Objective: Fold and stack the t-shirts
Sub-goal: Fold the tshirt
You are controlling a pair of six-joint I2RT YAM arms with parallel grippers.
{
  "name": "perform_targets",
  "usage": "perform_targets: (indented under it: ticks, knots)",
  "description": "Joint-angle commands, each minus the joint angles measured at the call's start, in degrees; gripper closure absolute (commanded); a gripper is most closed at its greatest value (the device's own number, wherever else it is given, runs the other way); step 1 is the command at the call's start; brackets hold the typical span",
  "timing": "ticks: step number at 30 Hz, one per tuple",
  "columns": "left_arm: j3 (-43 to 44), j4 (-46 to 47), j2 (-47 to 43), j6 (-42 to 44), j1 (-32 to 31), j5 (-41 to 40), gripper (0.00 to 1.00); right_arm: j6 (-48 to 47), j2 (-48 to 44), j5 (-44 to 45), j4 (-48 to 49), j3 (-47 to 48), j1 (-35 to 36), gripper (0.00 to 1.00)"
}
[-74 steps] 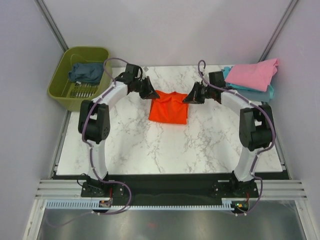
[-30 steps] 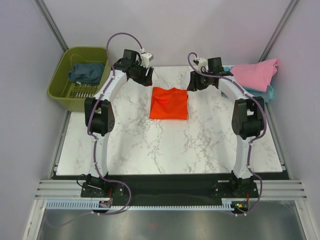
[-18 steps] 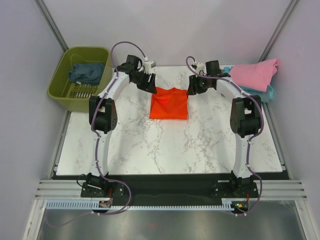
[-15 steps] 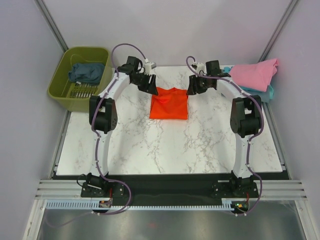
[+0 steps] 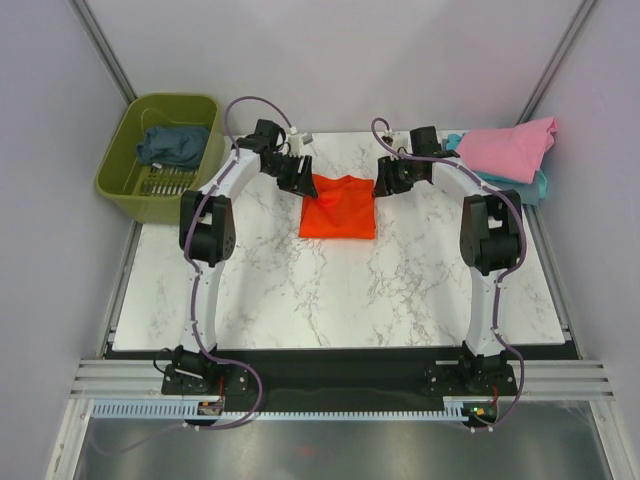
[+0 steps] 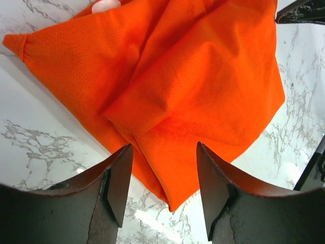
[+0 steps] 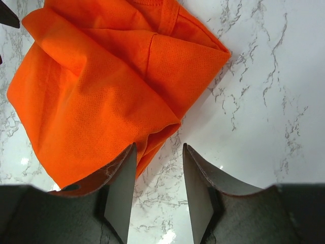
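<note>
The orange-red t-shirt lies folded into a rough square on the marble table, toward the back. My left gripper hovers at its far left corner, jaws open. In the left wrist view the shirt has a folded edge running down between those open jaws. My right gripper is at the far right corner, also open. The right wrist view shows the shirt with its corner just left of the gap in the right gripper. The pink t-shirt rests on the teal one at the back right.
An olive-green basket stands off the table's back left corner with the dark slate-blue t-shirt inside. Both arms arch over the table's sides. Grey walls close in the back and sides.
After letting the shirt's sides go and lifting toward the back, both grippers have come down and inward to the shirt's far corners. The shirt has not shifted in the last second.
</note>
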Motion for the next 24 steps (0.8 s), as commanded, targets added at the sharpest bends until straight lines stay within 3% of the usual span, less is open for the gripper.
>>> perform_targets:
  ticks: [1,15,24]
  knots:
    - [3.0,1.2,1.6,-1.7,-0.2,-0.5,0.40,0.1,0.3,-1.6,1.0,0.9,0.1,0.51]
    - [5.8,3.1,4.9,-1.3,-0.3,-3.8,0.52,1.6,2.9,-3.8,2.7,2.7,0.6,0.51]
    - [8.5,4.8,6.1,-1.5,-0.9,-5.7,0.48,1.9,4.4,-4.1,3.4,5.2,2.2,0.54]
